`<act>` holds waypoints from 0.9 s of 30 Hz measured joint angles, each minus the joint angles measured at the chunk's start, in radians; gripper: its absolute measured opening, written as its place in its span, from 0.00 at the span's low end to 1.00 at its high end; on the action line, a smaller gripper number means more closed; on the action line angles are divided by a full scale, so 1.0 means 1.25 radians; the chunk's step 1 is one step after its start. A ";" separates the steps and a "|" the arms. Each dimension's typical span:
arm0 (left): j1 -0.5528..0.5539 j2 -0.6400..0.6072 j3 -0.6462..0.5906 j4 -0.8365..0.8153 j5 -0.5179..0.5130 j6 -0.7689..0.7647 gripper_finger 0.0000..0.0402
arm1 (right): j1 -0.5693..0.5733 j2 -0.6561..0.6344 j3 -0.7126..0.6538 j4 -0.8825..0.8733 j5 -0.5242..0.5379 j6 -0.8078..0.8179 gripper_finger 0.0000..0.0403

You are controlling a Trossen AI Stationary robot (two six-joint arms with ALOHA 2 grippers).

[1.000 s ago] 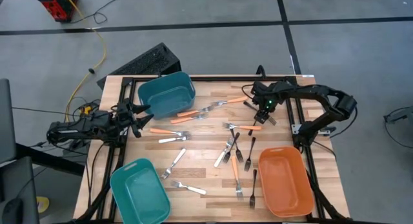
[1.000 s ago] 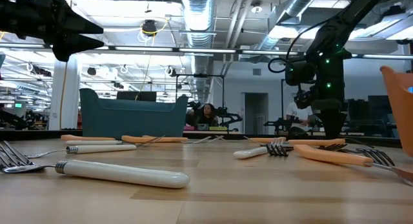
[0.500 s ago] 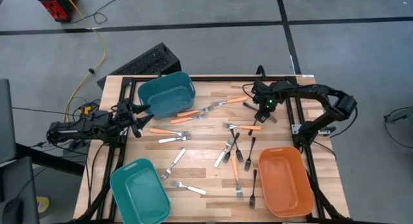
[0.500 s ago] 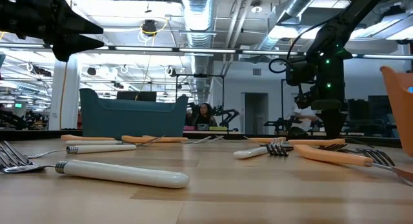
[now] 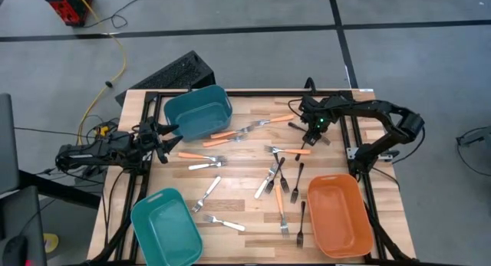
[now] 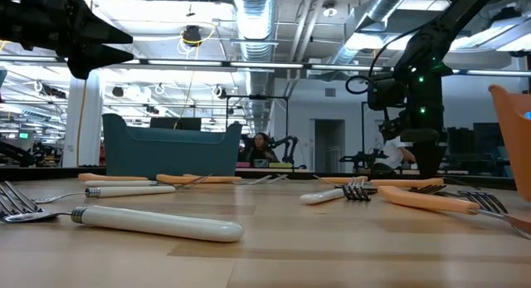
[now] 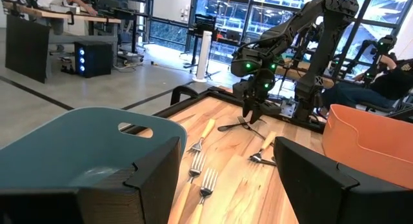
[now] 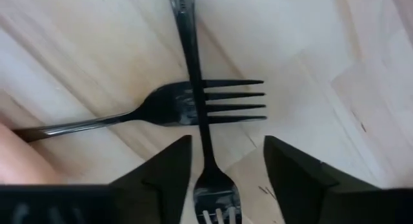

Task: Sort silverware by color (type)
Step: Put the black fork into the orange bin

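Hovering with fingers apart, the right gripper (image 8: 222, 169) straddles two crossed black forks (image 8: 193, 108) near an orange-handled fork (image 5: 298, 151).

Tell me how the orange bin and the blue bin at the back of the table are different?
The orange bin is orange and sits near the table's front right corner; the teal bin at the back is blue-green and sits at the back left. Orange-handled forks lie right beside the teal bin; a black fork lies beside the orange bin. Both are rectangular and look empty.
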 joint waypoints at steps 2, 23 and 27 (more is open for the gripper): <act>0.000 0.000 0.000 0.000 0.000 0.000 0.58 | 0.000 0.000 0.000 0.001 0.001 -0.001 0.62; 0.000 0.000 0.000 0.002 0.000 0.001 0.58 | 0.002 0.059 0.002 0.007 0.019 -0.011 0.24; 0.000 0.000 0.000 0.006 -0.002 0.000 0.58 | 0.002 0.059 0.002 0.007 0.030 -0.009 0.09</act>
